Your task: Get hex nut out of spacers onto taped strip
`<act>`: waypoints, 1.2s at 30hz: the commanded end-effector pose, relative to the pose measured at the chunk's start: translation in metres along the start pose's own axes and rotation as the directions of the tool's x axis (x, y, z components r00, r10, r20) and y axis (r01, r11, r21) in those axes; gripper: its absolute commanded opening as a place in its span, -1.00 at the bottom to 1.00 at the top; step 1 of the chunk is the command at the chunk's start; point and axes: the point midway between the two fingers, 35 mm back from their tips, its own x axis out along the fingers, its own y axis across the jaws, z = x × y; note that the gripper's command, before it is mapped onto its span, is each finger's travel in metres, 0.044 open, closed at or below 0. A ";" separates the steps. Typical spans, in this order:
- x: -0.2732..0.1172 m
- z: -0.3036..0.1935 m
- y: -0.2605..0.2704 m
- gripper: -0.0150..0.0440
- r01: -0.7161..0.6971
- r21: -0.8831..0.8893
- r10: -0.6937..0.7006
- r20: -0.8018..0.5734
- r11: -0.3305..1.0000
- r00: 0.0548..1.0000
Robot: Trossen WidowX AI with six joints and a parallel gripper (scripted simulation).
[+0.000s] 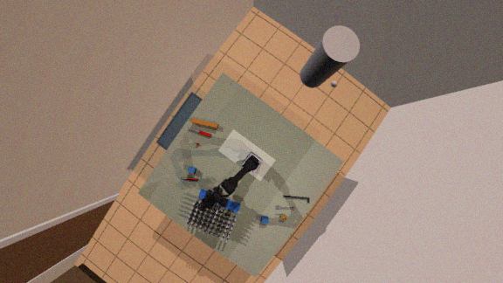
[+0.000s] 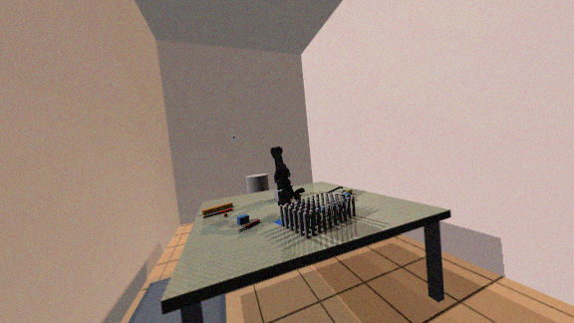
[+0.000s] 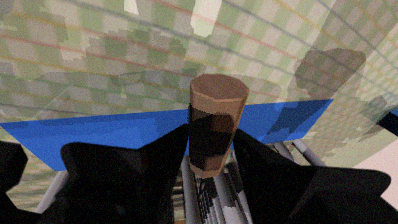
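The standing metal spacers form a dense upright field near the table edge. The blue taped strip runs along the front of the field, partly under the arm in the top view. My gripper is shut on the brown, faceted handle of a tool, above the strip and the front spacers. The handle's top stands up between the fingers. The tool's lower end is hidden or too small to make out. The hex nut cannot be made out in any view.
A black L-shaped tool, a grey tool, an orange item and a blue block lie right of the field. Another blue block and a red-handled tool lie left. An orange bar lies farther off.
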 end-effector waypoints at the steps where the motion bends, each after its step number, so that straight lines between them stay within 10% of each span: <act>1: 0.003 0.000 0.001 -0.49 -0.004 0.002 0.004 -0.004 1.000 1.000; 36: 0.007 0.015 0.001 -0.49 -0.003 0.000 0.003 -0.002 1.000 1.000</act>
